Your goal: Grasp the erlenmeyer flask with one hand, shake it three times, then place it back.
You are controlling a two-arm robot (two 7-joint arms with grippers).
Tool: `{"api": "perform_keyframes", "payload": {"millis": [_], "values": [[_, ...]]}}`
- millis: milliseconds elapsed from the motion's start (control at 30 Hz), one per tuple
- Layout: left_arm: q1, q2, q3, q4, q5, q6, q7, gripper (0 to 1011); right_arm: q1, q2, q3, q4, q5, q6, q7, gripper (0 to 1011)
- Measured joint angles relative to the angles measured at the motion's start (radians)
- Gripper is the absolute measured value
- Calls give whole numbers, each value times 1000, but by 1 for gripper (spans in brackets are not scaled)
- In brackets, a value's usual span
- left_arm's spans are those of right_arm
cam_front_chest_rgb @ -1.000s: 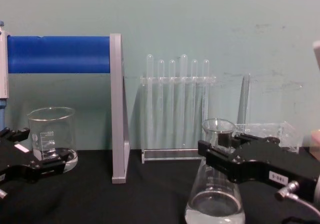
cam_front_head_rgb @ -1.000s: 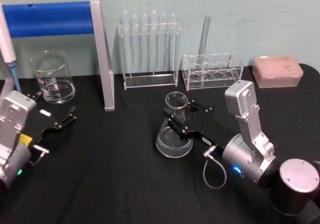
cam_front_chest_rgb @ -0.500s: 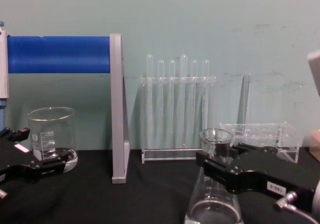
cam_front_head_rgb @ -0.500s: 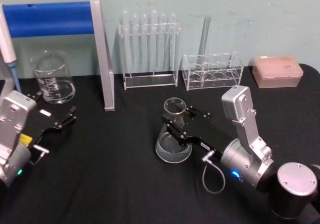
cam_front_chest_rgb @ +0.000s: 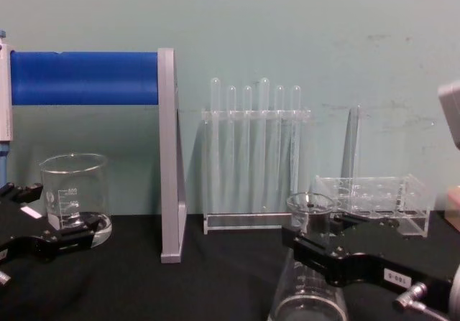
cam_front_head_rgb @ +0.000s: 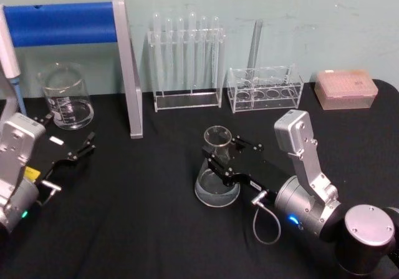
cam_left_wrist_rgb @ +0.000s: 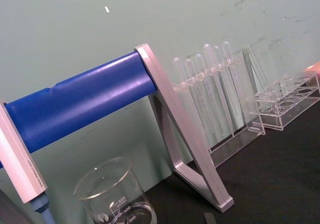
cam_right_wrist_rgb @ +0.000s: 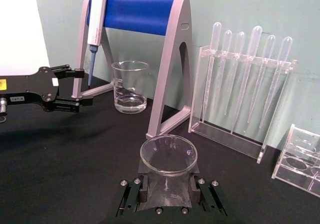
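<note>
Change: Lower than a second ago, the flask (cam_front_head_rgb: 217,178) and the right gripper (cam_front_head_rgb: 221,153) holding it have sunk together; in the chest view the rim now sits further down against the racks behind.
Grip: the right gripper's jaws are clamped on the flask's neck just under the flared rim, one on each side, and the flask is upright.
Flask position: mid-table, in front of the rack of tubes (cam_front_head_rgb: 186,60), with its base at or just above the black table (cam_front_head_rgb: 156,229); I cannot tell whether it touches.
Contents: a shallow layer of clear liquid in the wide base.
Left gripper: the left gripper (cam_right_wrist_rgb: 74,88) is parked at the left beside the beaker (cam_front_head_rgb: 67,98), jaws apart, holding nothing.
Step in hand: probably the down-stroke of a shake, or the lowering to set the flask back; these pictures do not show how many shakes are done.
Next move: if shakes remain, lift again with the clamp firm and the neck upright so nothing spills. If not, ease down until the base sits flat, then part the jaws and draw back without catching the neck.
</note>
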Motion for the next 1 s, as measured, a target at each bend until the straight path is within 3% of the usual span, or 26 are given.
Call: {"api": "perform_keyframes", "payload": {"millis": [667,733,1000], "values": [[0,0,0,0,0,0,0,1001,0,0,0,0,0,1,-1,449],[0,0,0,0,0,0,0,1001,0,0,1,0,0,1,-1,470],[0,0,0,0,0,0,0,1001,0,0,1,0,0,1,-1,712]]}}
